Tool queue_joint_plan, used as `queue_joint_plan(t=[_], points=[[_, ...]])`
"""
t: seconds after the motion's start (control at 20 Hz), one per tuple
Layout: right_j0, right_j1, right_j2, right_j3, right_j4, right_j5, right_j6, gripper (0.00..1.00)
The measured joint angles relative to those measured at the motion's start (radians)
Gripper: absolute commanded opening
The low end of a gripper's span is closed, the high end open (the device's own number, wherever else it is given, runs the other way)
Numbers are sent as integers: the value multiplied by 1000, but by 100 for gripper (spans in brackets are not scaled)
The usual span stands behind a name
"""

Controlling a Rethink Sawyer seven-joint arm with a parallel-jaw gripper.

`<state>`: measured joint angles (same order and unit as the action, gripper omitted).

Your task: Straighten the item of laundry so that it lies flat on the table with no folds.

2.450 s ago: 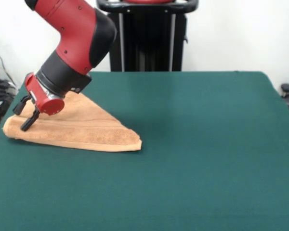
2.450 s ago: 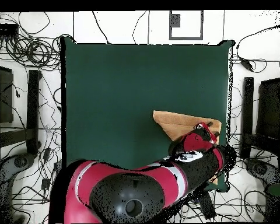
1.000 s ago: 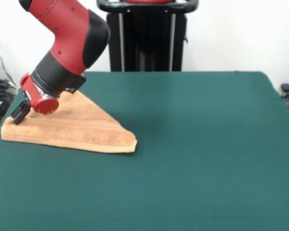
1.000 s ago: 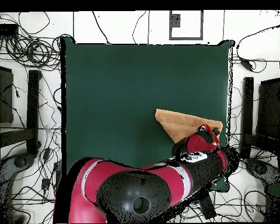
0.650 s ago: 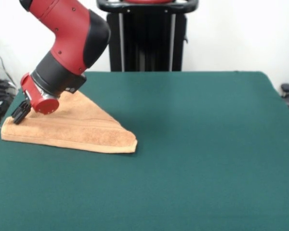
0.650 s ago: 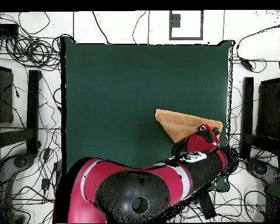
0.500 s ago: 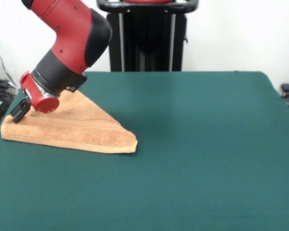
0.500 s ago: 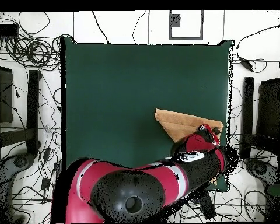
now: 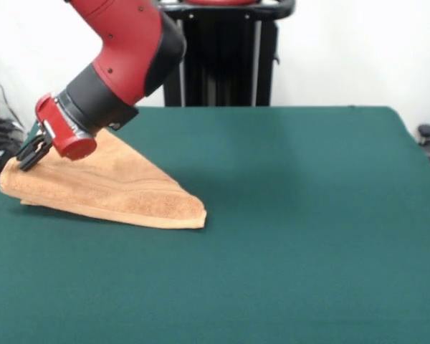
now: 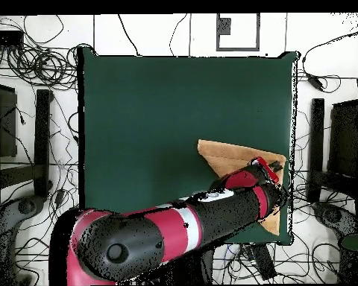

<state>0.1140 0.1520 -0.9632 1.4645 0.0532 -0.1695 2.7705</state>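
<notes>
Green felt covers the table (image 9: 308, 215), which fills most of the front view beneath a white wall. On it, near the left edge in that view, lies the towel (image 9: 115, 190), orange-tan and folded into a rough triangle, its point toward the table's middle. Its left corner is raised off the felt. The gripper (image 9: 32, 152) sits at that raised corner, its black fingers pressed together on the cloth. Behind it, the red and black arm (image 9: 122, 50) slants down from above. Overhead, the towel (image 10: 230, 158) lies near the right edge, partly covered by the arm (image 10: 212, 216).
</notes>
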Motion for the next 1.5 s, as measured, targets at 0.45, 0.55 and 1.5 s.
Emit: queue_joint_plan(t=[0.45,0.55,1.5], points=[[57,63,-75,0,77,49,0,0],[69,78,-91,0,93,65,0,0],[121,-29,-80,5,116,234,0,0]])
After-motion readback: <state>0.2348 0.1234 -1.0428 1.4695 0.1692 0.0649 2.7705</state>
